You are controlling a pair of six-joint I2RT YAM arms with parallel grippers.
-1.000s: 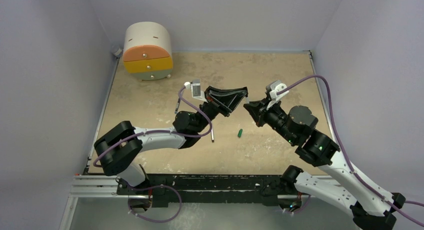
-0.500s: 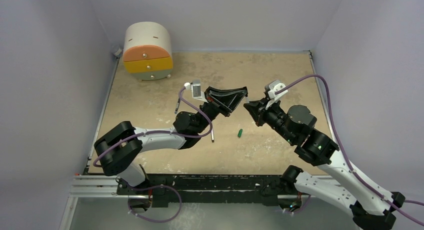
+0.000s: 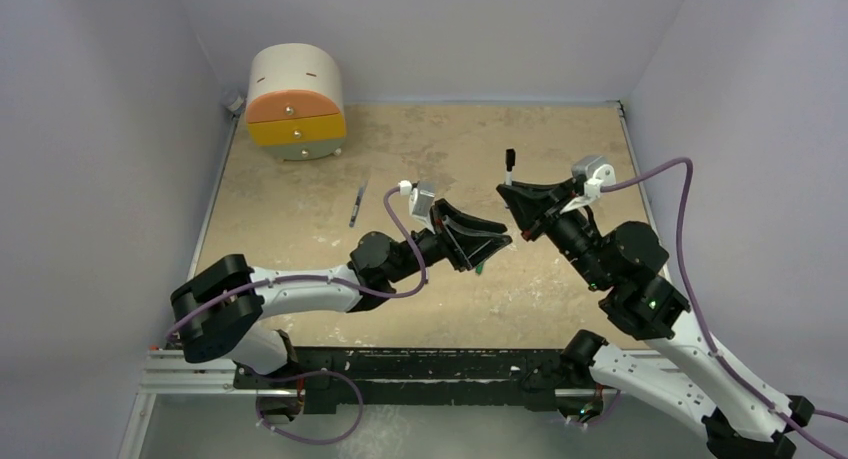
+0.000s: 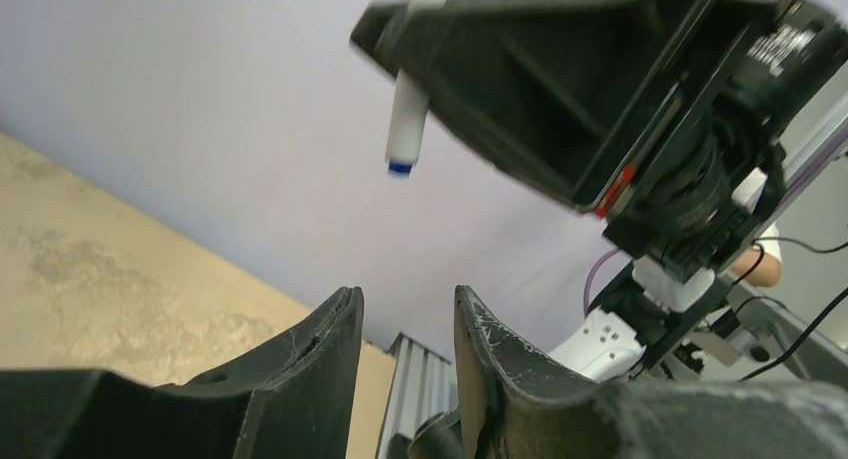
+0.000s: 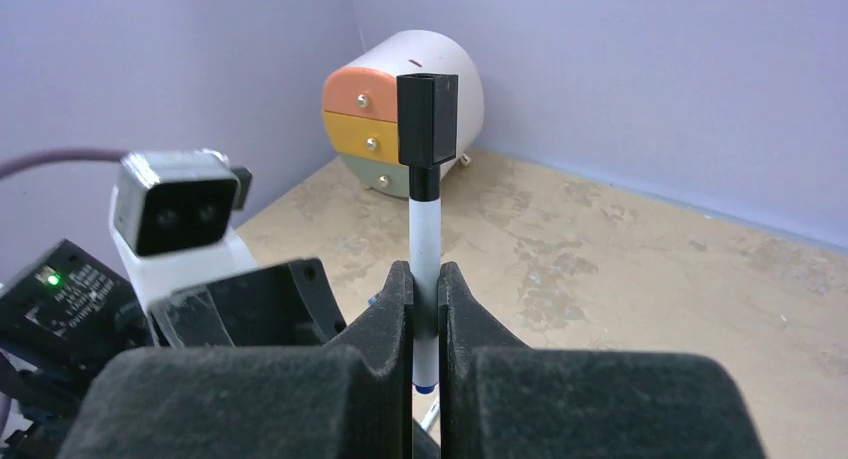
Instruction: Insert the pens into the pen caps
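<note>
The right arm (image 3: 640, 299) reaches over the middle of the bench (image 3: 580, 139) with its right jaws closed on a white pen (image 5: 424, 229), gripping it low on the barrel; the pen stands upright between the two fingers (image 5: 385, 319), its blue tip showing just below them, and a black cap (image 5: 428, 119) sits on its upper end; from above, that cap (image 3: 510, 159) stands clear over the jaws, held off the bench; the left arm (image 3: 300, 284) stretches across from the other side, and its left jaws are parted with nothing between them, the two dark fingers (image 4: 310, 369) framing a bare gap; they sit just below and beside the right jaws, apart from them, and the left wrist view looks up at the white barrel (image 4: 408, 129) hanging from the right arm's black fingers; a speck of green, the green cap (image 3: 482, 269), lies on the bench right at the edge of the left jaws, mostly hidden by them; a second pen (image 3: 356, 205), dark and slim, lies flat on the bench to the left, well apart from both arms' jaws; a small round drawer unit (image 3: 295, 99) with orange and yellow fronts stands in the far left corner, and it also shows behind the held pen in the right wrist view.
</note>
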